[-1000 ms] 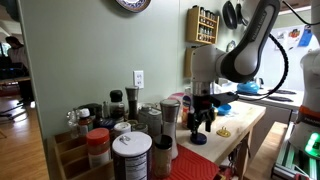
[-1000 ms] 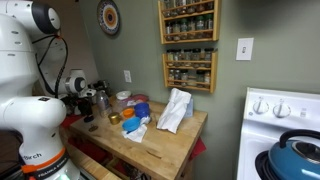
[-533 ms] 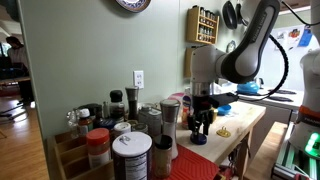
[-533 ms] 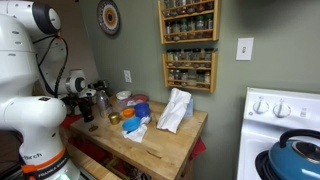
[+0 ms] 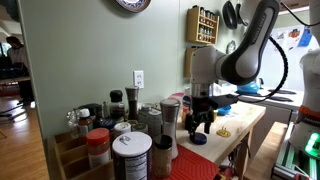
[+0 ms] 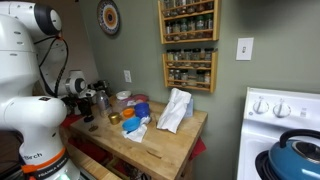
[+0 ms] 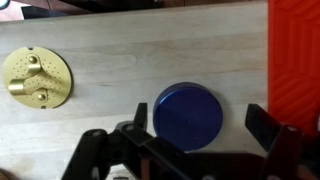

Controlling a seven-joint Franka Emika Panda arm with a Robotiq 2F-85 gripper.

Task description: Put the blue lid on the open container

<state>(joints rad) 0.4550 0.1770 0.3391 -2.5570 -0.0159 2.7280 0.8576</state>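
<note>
Tool (image 7: 200, 128) spread wide, straddling the small flat round blue plastic lid (image 7: 187, 115) — lid flat on the pale wooden tabletop (image 7: 110, 40), untouched, between the fingers, presumably so closing pinches its rim. Round brass-coloured disc (image 7: 37, 77) lies well apart — the open container is outside the wrist view.

I worked in a home kitchen. 2 wooden spice racks (image 6: 188, 20) packed with small jars hung on the green wall. A white stove (image 6: 283, 105) carried a blue kettle (image 6: 292, 160), and a round wall clock (image 6: 108, 17) hung higher up. My wooden tabletop (image 6: 168, 146) stood beside crowded jars and grinders (image 5: 125, 135), under a wall outlet (image 5: 138, 78).
</note>
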